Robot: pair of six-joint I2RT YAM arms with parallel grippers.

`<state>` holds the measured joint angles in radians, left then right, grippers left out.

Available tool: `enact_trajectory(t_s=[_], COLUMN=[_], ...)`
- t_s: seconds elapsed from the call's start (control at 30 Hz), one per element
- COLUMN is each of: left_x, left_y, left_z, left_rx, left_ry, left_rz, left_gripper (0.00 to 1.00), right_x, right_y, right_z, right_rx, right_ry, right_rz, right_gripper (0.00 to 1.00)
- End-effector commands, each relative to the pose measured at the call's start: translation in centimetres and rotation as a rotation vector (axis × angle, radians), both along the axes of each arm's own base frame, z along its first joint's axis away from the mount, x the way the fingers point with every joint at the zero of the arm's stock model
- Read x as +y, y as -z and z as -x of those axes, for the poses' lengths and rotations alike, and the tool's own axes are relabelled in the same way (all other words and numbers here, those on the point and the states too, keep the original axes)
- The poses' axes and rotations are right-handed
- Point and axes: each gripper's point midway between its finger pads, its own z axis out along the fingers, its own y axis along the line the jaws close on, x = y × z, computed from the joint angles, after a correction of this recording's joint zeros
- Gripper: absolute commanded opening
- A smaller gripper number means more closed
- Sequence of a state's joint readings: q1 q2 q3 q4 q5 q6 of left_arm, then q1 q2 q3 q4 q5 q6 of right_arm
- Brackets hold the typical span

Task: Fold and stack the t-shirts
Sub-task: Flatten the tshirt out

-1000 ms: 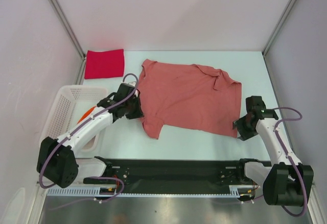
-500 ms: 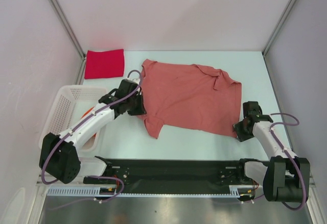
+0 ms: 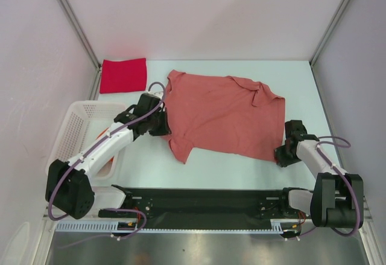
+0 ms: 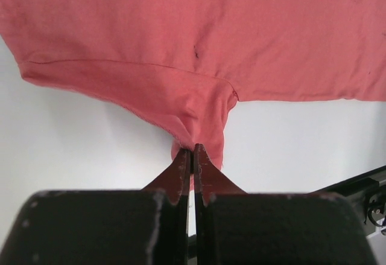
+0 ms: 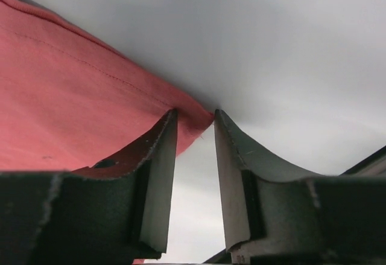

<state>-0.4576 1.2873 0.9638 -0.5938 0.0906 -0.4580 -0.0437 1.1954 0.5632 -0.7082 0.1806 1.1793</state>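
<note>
We see the salmon-pink t-shirt [image 3: 223, 117] lying spread flat at the middle of the counter [image 3: 235, 171], and the folded red t-shirt [image 3: 123, 75] at its far left corner. Our left pincer [image 4: 193, 150] is pressed together, pinching the pink shirt's left edge. Our right pincer [image 5: 195, 115] stands spread around the shirt's near right corner, not yet closed.

The spread t-shirt [image 3: 226, 117] is lying flat across the middle of the tabletop [image 3: 241, 168]; the folded t-shirt [image 3: 123, 75] is sitting behind it and to its left, at the far left corner; the basket [image 3: 75, 123] is standing at the left edge, in front of the folded t-shirt, with a 3rd t-shirt [image 3: 102, 133] lying inside; the left gripper [image 3: 163, 123] is sitting at the spread t-shirt's left edge, the right gripper [image 3: 282, 156] at its near right corner.
</note>
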Motion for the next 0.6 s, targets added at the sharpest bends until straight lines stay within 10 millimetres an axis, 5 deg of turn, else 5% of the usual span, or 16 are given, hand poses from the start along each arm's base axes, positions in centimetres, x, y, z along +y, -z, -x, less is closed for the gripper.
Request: enact_trajectory(t_s=[0.0, 0.1, 0.13, 0.3, 0.53, 0.57], left_x=[0.1, 0.4, 0.4, 1.9, 2.7, 2.7], left_y=[-3.1, -3.9, -4.2, -7.5, -14.7, -15.7], left_z=[-1.2, -1.6, -1.7, -3.7, -7.3, -7.7], left_rx=[-0.093, -0.115, -0.124, -0.227, -0.428, -0.449], left_ry=[0.001, -0.012, -0.017, -0.085, -0.147, -0.154], left_rz=[0.028, 0.027, 0.025, 0.009, 0.035, 0.039], left_gripper=[0.00, 0.00, 0.00, 0.00, 0.00, 0.00], right_x=[-0.9, -1.0, -1.0, -1.3, -3.9, -4.2], right_y=[1.9, 2.1, 2.0, -0.4, -10.8, -13.5], right_z=[0.3, -0.5, -1.1, -3.2, -8.8, -10.3], right_rx=[0.038, 0.040, 0.024, -0.024, -0.255, -0.313], right_ry=[0.041, 0.005, -0.020, -0.088, -0.163, -0.162], right_rz=[0.042, 0.051, 0.053, 0.081, 0.259, 0.280], right_gripper=[0.35, 0.18, 0.04, 0.00, 0.00, 0.00])
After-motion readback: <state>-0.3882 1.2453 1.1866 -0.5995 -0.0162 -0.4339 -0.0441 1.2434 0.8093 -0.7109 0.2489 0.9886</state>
